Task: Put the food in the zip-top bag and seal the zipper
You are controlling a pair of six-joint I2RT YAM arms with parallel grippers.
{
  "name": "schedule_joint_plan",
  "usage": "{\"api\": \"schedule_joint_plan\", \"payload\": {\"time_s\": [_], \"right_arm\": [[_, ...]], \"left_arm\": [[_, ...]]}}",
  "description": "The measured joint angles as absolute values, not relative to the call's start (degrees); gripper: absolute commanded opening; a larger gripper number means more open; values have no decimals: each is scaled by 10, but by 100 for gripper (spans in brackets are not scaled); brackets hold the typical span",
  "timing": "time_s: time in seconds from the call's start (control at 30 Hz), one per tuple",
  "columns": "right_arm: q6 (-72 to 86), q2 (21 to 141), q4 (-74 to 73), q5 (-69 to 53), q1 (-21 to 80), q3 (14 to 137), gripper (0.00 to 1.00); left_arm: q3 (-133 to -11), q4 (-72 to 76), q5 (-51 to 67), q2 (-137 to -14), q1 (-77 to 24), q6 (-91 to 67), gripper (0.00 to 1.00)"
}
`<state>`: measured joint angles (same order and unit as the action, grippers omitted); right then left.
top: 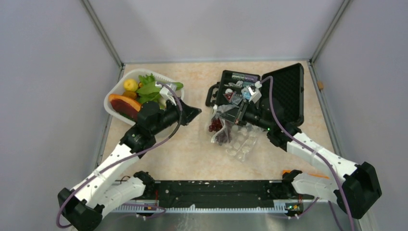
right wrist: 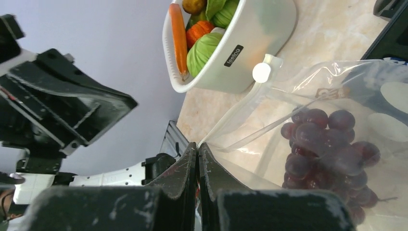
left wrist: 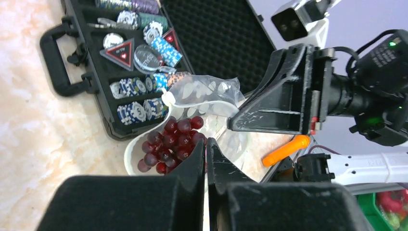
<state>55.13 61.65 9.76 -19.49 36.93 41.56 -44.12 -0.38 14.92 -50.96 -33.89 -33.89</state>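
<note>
The zip-top bag [top: 242, 146] lies mid-table with 1 bunch of grapes [top: 216, 127] inside. The right gripper [right wrist: 198, 146], jaws together, pinches its mouth edge; best to hold that edge lifted. The left gripper [top: 195, 112], shut and empty beside the mouth, should probably open before reaching to the bag's mouth.

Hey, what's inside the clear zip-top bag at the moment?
A bunch of dark grapes lies inside the zip-top bag, plain through the clear plastic. No other food shows in it, though anything beneath the grapes would be hidden.
</note>
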Motion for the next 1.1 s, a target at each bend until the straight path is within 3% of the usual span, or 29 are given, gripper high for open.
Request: {"api": "schedule_joint_plan", "payload": {"time_s": [0.03, 0.13, 0.2, 0.3, 0.6, 0.73, 1.1], "right_arm": [[549, 610, 90, -192, 369, 416, 0], [543, 593, 76, -185, 369, 416, 0], [542, 587, 75, -182, 369, 416, 0], [542, 586, 74, -181, 369, 416, 0], [542, 589, 75, -197, 369, 416, 0], [542, 593, 76, -204, 369, 416, 0], [549, 601, 97, -223, 369, 416, 0]], "left_arm": [[-458, -22, 152, -505, -339, -331, 23], [-468, -49, 151, -492, -339, -313, 41], [-442, -52, 143, -488, -339, -312, 59], [-385, -50, 134, -496, -339, -327, 67], [-295, 3, 124, -564, -339, -340, 67], [-295, 53, 133, -587, -336, -328, 55], [-314, 58, 135, -665, -335, -328, 49]]}}
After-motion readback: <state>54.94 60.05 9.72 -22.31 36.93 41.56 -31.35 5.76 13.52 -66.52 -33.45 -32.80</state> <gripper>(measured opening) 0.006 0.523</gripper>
